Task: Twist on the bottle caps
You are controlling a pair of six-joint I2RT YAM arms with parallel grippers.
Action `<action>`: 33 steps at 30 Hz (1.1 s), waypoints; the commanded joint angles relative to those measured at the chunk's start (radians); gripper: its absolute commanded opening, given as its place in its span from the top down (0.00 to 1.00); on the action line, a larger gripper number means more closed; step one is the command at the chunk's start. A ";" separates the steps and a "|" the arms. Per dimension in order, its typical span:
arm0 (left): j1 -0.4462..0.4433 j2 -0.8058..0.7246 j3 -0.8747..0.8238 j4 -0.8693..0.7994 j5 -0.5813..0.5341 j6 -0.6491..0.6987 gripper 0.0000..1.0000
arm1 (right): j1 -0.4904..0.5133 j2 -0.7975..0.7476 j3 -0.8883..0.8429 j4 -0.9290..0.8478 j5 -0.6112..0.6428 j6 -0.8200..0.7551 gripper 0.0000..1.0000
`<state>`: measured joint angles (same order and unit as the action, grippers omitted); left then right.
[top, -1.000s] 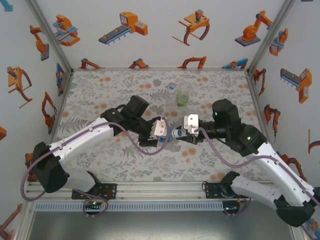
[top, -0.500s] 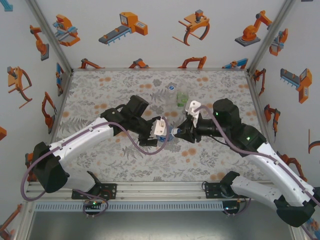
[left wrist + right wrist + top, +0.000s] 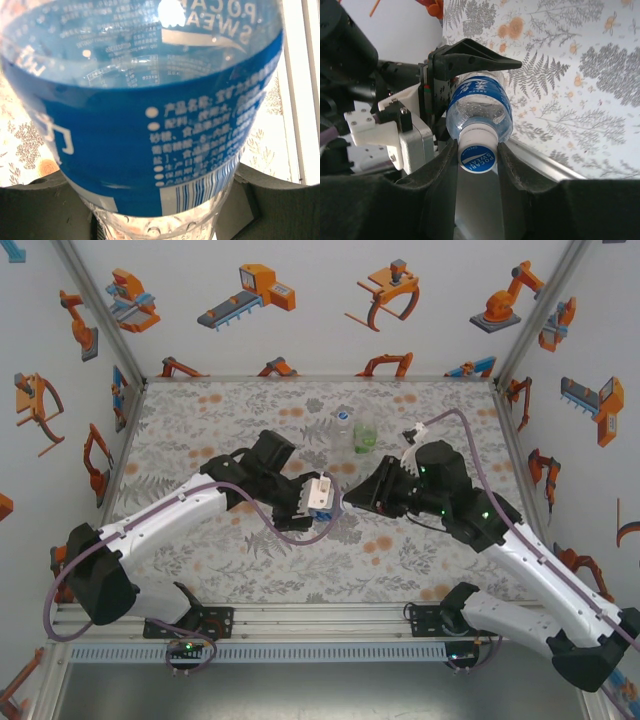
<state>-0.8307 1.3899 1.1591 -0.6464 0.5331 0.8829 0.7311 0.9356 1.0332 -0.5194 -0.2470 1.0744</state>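
The left pincer point(image 3: 160, 210) grips the Pocari Sweat bottle point(image 3: 150, 125) tilted, neck pointing up and to the right into the right pincer point(image 3: 477, 150), which is pinched tight on its white cap point(image 3: 477, 157).

Bottle point(image 3: 479, 111) ahead of the right claw point(image 3: 477, 150): clear glossy plastic, shiny blue label point(image 3: 125, 145). Cap point(image 3: 477, 157) between its matt black pads point(image 3: 442, 175) is smooth white plastic.

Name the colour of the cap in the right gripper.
White cap with a blue top, clearest in the right wrist view.
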 commanded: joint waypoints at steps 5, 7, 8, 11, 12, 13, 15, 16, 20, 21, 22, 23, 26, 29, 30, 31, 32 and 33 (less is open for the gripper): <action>-0.021 -0.009 0.031 0.033 0.095 0.016 1.00 | 0.001 0.030 0.069 -0.007 0.054 -0.074 0.74; -0.021 -0.010 0.031 0.034 0.097 0.016 1.00 | 0.001 0.018 0.084 -0.007 0.060 -0.213 0.59; -0.021 -0.010 0.031 0.034 0.096 0.017 1.00 | 0.001 0.011 0.094 -0.008 0.058 -0.299 0.53; -0.021 -0.010 0.030 0.033 0.094 0.018 1.00 | 0.001 -0.006 0.115 -0.013 0.024 -0.573 0.47; -0.021 -0.011 0.030 0.034 0.094 0.016 1.00 | 0.001 -0.013 0.117 -0.011 0.007 -0.660 0.46; -0.021 -0.011 0.030 0.034 0.094 0.019 1.00 | 0.001 -0.020 0.119 -0.008 -0.012 -0.750 0.46; -0.021 -0.009 0.030 0.034 0.094 0.019 1.00 | 0.001 -0.032 0.118 0.007 -0.069 -0.931 0.46; -0.021 -0.007 0.030 0.034 0.095 0.018 1.00 | 0.001 -0.038 0.119 0.010 -0.099 -1.021 0.46; -0.020 -0.008 0.029 0.034 0.096 0.020 1.00 | 0.000 -0.035 0.148 -0.051 -0.208 -1.352 0.46; -0.021 -0.010 0.028 0.034 0.095 0.020 1.00 | 0.001 -0.032 0.155 -0.069 -0.228 -1.412 0.46; -0.021 -0.011 0.028 0.033 0.094 0.022 1.00 | 0.001 -0.028 0.166 -0.091 -0.261 -1.477 0.45; -0.021 -0.011 0.028 0.033 0.094 0.021 1.00 | 0.001 -0.024 0.171 -0.109 -0.300 -1.537 0.46; -0.021 -0.010 0.028 0.034 0.096 0.021 1.00 | 0.001 -0.019 0.164 -0.138 -0.401 -1.696 0.47; -0.021 -0.013 0.028 0.034 0.099 0.022 1.00 | 0.001 -0.015 0.145 -0.151 -0.459 -1.783 0.48; -0.021 -0.015 0.028 0.033 0.097 0.021 1.00 | 0.001 -0.016 0.141 -0.150 -0.462 -1.792 0.49; -0.021 -0.014 0.028 0.034 0.097 0.021 1.00 | 0.001 -0.014 0.136 -0.151 -0.463 -1.800 0.49; -0.021 -0.016 0.027 0.034 0.097 0.022 1.00 | 0.001 -0.012 0.133 -0.153 -0.465 -1.805 0.50; -0.021 -0.016 0.028 0.034 0.097 0.021 1.00 | 0.001 -0.010 0.130 -0.155 -0.465 -1.810 0.51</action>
<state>-0.8505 1.3907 1.1595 -0.6170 0.5961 0.8845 0.7303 0.9226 1.1736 -0.6518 -0.6453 -0.6193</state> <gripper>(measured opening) 0.608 0.500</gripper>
